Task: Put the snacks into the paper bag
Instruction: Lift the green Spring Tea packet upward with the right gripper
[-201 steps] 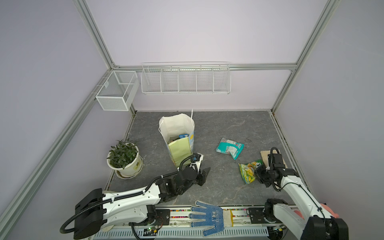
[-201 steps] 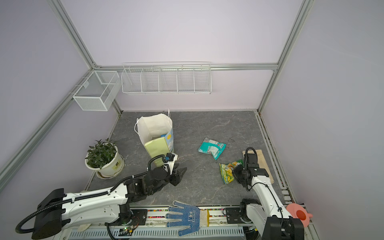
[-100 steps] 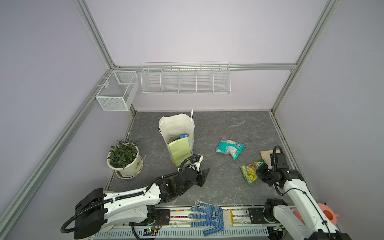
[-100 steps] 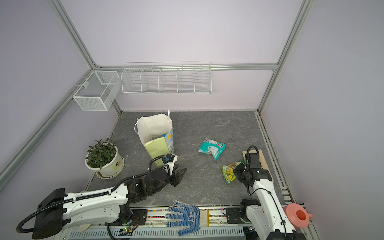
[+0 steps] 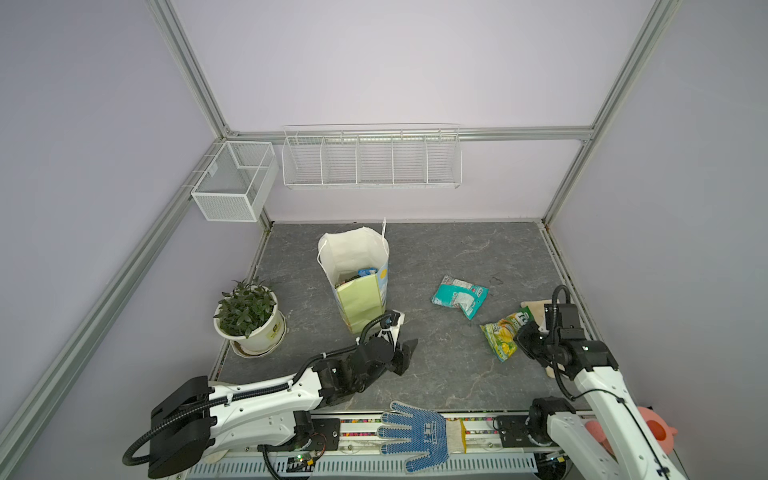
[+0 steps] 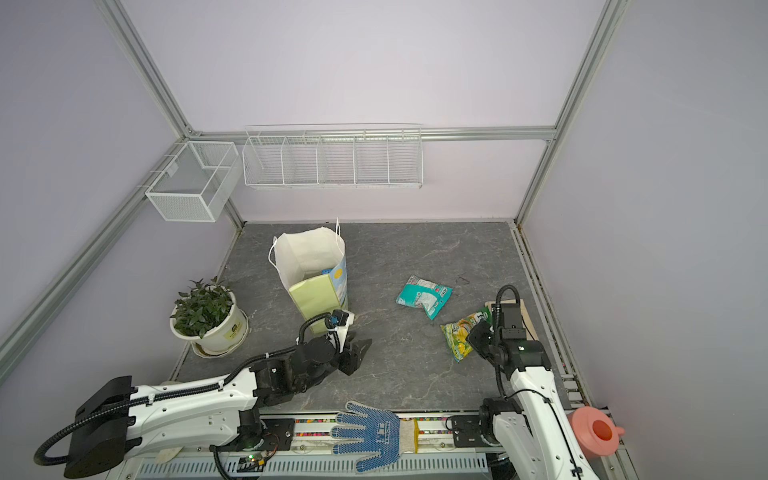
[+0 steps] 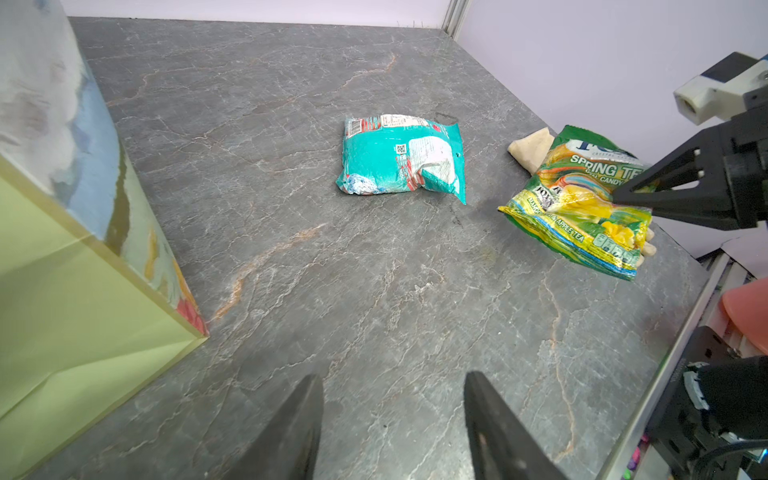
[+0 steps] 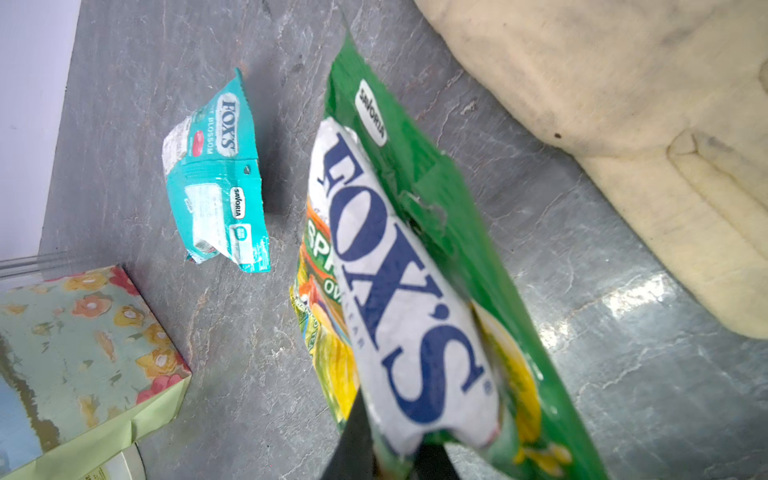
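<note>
Partway: some snacks point(image 5: 360, 272) are already in the paper bag point(image 5: 359, 303), while the teal packet point(image 5: 459, 296) lies on the table point(image 5: 436, 374) well to the bag's right. The right gripper point(image 5: 524, 337) is clenched on the green-yellow packet point(image 5: 503, 336), held clear of the table; the left gripper point(image 7: 392, 380) gapes empty by the bag's foot. Versus a second ago: that packet has lifted slightly with the right arm, the rest is unchanged.

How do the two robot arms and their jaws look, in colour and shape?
The left arm and right arm have white shells, black joints and looping black cables. The left gripper and right gripper are black, with tapered triangular jaws.
</note>
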### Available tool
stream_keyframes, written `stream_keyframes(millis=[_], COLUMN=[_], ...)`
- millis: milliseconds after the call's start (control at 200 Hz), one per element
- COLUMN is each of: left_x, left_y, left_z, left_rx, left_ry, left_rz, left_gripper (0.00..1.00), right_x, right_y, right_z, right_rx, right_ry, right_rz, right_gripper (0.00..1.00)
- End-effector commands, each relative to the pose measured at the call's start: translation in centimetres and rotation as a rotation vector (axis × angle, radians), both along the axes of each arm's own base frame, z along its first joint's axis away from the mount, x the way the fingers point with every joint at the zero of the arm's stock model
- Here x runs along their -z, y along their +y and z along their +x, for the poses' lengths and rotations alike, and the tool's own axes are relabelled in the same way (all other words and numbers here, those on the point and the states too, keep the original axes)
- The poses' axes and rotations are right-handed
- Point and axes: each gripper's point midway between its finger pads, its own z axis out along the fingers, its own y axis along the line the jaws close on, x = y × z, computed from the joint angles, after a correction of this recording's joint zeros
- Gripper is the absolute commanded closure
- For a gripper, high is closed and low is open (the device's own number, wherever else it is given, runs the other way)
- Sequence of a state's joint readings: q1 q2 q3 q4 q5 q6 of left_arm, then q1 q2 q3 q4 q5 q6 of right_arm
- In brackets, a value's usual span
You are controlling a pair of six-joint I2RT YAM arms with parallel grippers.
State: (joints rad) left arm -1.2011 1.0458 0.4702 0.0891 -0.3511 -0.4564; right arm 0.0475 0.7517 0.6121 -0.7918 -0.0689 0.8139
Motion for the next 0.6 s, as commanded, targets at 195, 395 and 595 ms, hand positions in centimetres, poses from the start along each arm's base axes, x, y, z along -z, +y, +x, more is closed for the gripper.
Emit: stream_keyframes(millis=[195,395,595], left_x=[1.6,2.4,2.9], left_y=[0.4,0.5,0.3], left_z=[-0.5,-0.7,-0.9], left_rx=[-0.009,-0.009,-0.005], left_ry=[0.036,0.05,0.058], left_rz=[0.004,0.009,0.014], left_gripper=[0.45,0.45,0.45], right_x=[-4.2,-5.8,-7.4], right_y=[0.8,1.5,2.3], right_z=[1.5,2.1,2.7], right_rx=[-0.085,-0.119,-0.157], right_ry=[-0.126,-0.173,-0.216], right_rz=[-0.044,-0.041,-0.039], right_gripper=[0.94,0.93,0.94])
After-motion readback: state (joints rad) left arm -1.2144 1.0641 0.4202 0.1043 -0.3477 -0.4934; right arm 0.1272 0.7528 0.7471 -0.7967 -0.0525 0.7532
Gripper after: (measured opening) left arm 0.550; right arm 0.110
